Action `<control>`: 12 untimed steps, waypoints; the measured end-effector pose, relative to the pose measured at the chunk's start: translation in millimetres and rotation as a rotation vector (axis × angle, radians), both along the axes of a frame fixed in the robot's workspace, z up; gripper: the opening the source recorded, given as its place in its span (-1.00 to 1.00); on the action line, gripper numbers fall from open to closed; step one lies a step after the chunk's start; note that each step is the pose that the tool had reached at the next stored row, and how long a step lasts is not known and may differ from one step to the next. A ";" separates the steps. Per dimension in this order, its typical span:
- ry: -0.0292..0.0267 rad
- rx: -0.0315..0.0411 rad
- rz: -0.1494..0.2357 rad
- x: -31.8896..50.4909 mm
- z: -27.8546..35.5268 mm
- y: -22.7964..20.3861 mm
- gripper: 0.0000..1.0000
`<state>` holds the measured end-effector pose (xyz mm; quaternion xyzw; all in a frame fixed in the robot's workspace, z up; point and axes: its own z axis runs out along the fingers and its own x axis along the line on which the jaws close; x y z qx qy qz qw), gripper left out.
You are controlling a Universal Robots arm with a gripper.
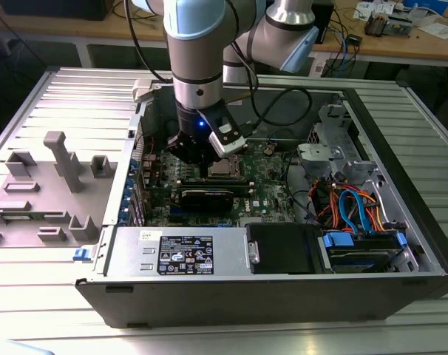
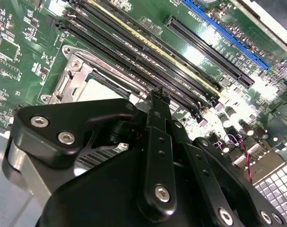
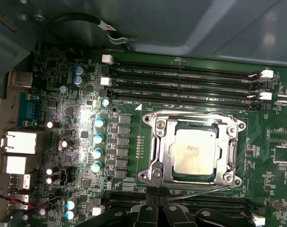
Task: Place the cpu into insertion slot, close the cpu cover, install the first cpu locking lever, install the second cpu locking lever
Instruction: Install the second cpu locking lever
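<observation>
Silvery cpu cover (image 3: 196, 153) frames the seated cpu (image 3: 194, 152); narrow, empty gripper (image 3: 157, 208) hovers beside its edge.

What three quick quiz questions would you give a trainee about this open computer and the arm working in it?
1. True or false: in the first wrist view, the cpu lies inside the window of the cpu cover.
2. In the exterior view, the gripper hangs over: A) the green board inside the case, B) the blue cables, C) the grey tray outside the case.
3. Fill in: the long memory slots beside the cpu cover are ___ in colour.

Key: 1 true; 2 A; 3 black.
</observation>
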<state>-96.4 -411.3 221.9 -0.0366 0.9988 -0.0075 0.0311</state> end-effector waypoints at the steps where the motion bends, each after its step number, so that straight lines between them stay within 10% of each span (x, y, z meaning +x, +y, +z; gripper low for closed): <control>1: 0.0001 0.0000 0.000 0.0 -0.1 0.1 -0.79; 12: 0.0000 0.0001 0.000 -4.4 -7.3 0.0 -0.79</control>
